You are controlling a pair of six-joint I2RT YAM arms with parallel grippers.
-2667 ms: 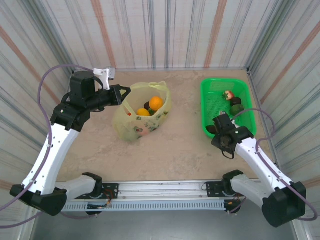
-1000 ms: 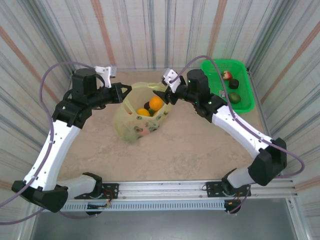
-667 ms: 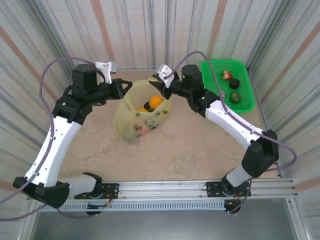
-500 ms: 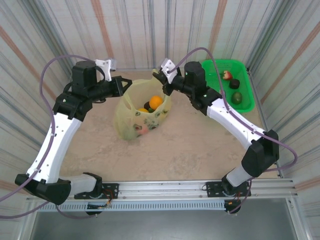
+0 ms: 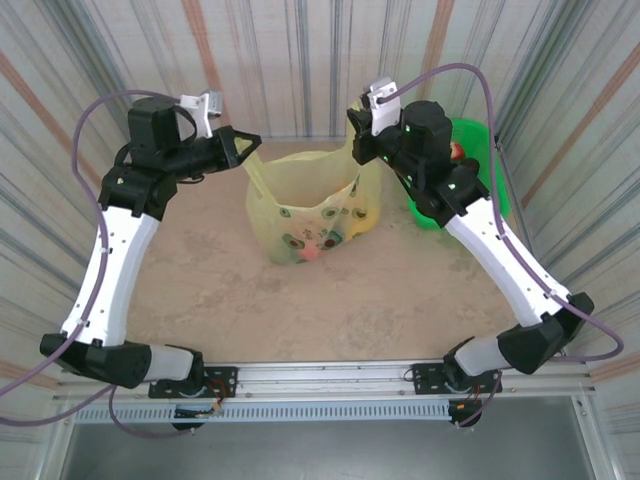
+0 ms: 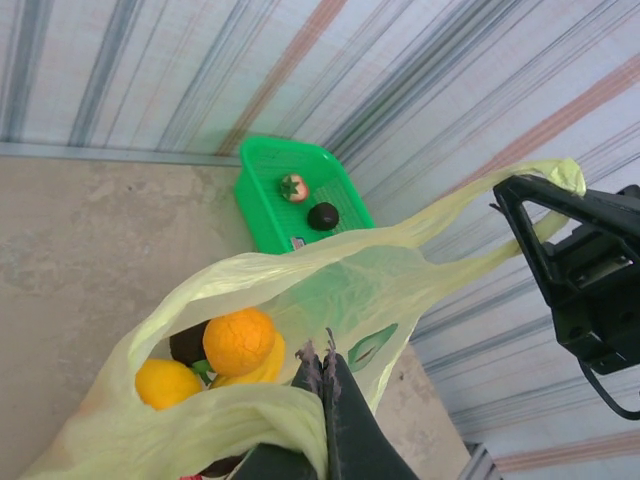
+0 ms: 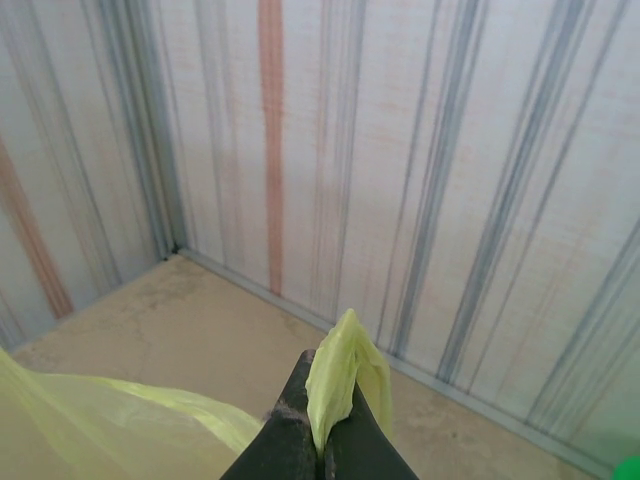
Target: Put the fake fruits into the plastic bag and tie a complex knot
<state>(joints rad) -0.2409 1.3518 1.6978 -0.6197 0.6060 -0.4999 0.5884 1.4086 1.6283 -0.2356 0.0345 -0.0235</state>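
Right gripper (image 5: 354, 128): has crossed from basket (image 6: 262, 205) to plastic bag (image 5: 312, 215), now clenched on right handle. Left gripper (image 5: 252, 140): stays clenched on left handle. Handles raised, bag mouth stretched between both; bag shifted right to about centre on desk (image 5: 200, 290). Fake fruits (image 6: 238, 342) inside bag; three remain in basket. Judgement: knot stage starting, loading incomplete.
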